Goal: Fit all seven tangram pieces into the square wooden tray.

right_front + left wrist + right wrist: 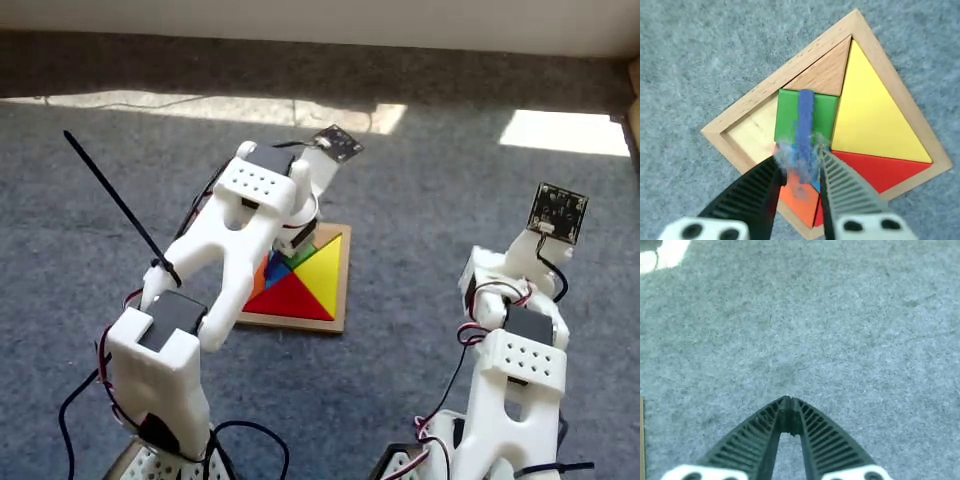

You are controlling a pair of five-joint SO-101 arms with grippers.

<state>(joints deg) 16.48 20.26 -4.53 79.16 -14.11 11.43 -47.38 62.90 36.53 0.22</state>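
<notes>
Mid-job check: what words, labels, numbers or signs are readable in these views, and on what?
None readable. The wooden tray, the blue piece in the left hand and the other pieces bear no print.
Any marking on the circuit boards is too small to read.

Light: soft daylight over most of the grey carpet (pixel 420 330).
Sun patches: two, washed out to near white, on the carpet far beyond both arms, one broad (pixel 230 108), one smaller (pixel 565 132).
A third washed-out patch (pixel 665 252) lies far ahead of the right end effector (pixel 790 400).
Wooden tray (pixel 880 45) under the left end effector (pixel 799 156): evenly lit; yellow piece (pixel 875 115) brightest.
Blue piece (pixel 805 125), gripped there, sits in the same even light.
Shadows: faint, soft-edged.
</notes>
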